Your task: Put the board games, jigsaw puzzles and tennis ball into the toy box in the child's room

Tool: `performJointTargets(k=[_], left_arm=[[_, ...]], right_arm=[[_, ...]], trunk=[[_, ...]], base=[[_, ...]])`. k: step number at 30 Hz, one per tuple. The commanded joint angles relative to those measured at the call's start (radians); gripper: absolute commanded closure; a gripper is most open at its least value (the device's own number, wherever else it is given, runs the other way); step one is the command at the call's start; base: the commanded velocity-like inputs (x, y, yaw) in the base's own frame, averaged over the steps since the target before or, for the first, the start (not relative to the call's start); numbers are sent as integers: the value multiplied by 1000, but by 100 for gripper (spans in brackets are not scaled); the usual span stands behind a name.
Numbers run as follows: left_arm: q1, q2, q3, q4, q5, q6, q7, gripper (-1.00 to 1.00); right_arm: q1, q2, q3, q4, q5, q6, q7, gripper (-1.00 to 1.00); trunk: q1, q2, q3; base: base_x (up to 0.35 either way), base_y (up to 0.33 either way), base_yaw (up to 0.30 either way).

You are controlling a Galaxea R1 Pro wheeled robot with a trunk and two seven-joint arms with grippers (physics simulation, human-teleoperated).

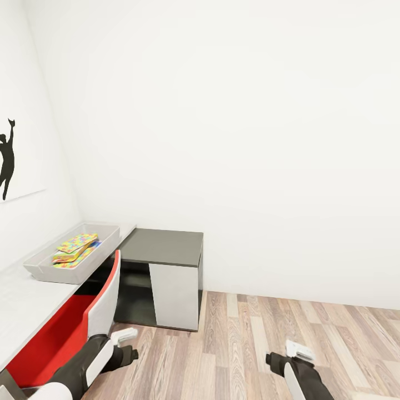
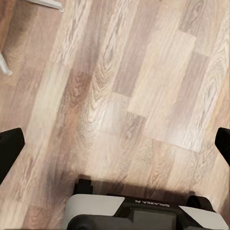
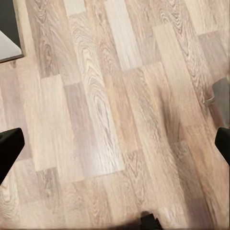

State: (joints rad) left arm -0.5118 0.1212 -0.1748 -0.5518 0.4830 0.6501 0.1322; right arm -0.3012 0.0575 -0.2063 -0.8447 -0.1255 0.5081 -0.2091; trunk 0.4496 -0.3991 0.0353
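Both arms hang low over wood floor (image 2: 120, 96), jaws spread, empty

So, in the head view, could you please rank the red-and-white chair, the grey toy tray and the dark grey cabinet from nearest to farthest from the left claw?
1. Red-and-white chair, just above the left claw.
2. Dark grey cabinet with its white door, up and right of the claw.
3. Shallow light grey toy tray on the pale desk, holding the colourful jigsaw squares; close to call with the cabinet.

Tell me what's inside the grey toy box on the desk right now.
The toy box holds the jigsaw puzzles, flat squares stacked unevenly, with a sliver of blue at their edge. The near wall hides the tray's floor, so anything lying lower cannot be seen.
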Motion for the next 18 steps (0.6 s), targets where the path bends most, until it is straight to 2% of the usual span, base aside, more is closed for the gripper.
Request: performJointTargets(k=[1,5,8,12,14,18], left_arm=[[0,-3,-8,19,7,-21,31,-100],[0,-15,-9,87,0,-87,78,-100],[0,-22,-9,138,-9,-131,92,-100],[0,-29,-10,236,-63,-224,99,-100],[0,-30,-9,293,-95,-280,100,-100],[2,-33,-10,403,-114,-378,101,-100]], right_arm=[[0,0,-1,26,1,-15,-8,-100],[0,-1,1,105,17,-65,-13,-100],[0,-1,3,146,21,-87,-19,-100],[1,-4,5,226,30,-138,-23,-100],[1,-12,5,294,53,-178,-25,-100],[1,-28,5,417,104,-261,-25,-100]], trunk=[[0,-1,0],[0,-1,0],[0,-1,0],[0,-1,0],[0,-1,0],[0,-1,0]], base=[[0,0,0],[0,0,0],[0,0,0],[0,0,0],[0,0,0],[0,0,0]])
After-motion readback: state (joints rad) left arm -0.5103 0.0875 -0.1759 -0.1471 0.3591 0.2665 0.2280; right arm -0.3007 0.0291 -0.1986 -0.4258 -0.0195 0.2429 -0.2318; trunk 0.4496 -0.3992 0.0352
